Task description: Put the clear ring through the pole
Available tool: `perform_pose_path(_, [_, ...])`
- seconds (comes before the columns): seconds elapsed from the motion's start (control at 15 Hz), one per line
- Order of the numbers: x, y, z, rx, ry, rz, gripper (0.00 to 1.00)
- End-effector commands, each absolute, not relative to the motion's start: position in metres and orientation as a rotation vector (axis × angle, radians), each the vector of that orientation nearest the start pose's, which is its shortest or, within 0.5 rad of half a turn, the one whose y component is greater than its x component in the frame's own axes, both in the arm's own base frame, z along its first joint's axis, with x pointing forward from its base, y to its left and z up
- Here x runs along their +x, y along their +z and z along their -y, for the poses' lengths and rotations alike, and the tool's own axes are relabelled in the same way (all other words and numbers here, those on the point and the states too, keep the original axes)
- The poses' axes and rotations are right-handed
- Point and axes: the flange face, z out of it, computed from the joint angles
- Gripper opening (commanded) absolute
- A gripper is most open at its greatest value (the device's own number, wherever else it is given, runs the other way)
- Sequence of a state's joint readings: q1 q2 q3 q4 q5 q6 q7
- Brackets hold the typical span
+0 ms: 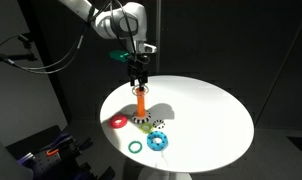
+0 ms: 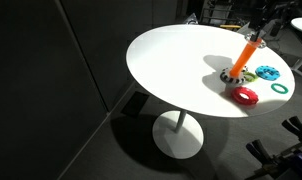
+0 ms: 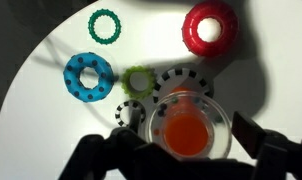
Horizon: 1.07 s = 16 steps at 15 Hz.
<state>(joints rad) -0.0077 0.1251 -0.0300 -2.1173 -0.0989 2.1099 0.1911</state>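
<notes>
wrist view shows clear ring (image 3: 220, 118) circling pole (image 3: 186, 133).

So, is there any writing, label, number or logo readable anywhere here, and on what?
None: no readable text on the round white table, the upright orange pole, the red plastic ring, the blue toothed ring, the thin green ring or the black gripper.

White round table (image 1: 211, 110) with pole (image 1: 140, 100), red ring (image 1: 119, 121), green ring (image 1: 135, 146), blue ring (image 1: 157, 142).
</notes>
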Motion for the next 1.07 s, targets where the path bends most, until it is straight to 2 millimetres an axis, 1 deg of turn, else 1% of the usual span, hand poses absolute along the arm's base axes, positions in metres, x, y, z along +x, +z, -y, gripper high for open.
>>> perform_pose_path(0.0, [0.544, 0.346, 0.025, -3.236, 0.226, -0.295, 0.68])
perform_pose_path(0.07, [0.543, 0.345, 0.024, -3.231, 0.226, -0.289, 0.91])
perform_pose_path(0.13, [0.542, 0.344, 0.023, -3.23, 0.229, -0.281, 0.97])
perform_pose_path(0.27, [0.54, 0.342, 0.023, -3.228, 0.24, -0.274, 1.0])
perform_pose_path(0.6, [0.532, 0.34, 0.02, -3.198, 0.323, -0.215, 1.0])
perform_pose_path(0.67, [0.538, 0.336, 0.021, -3.216, 0.289, -0.249, 1.0])
perform_pose_path(1.0, [0.536, 0.335, 0.02, -3.215, 0.313, -0.235, 1.0])
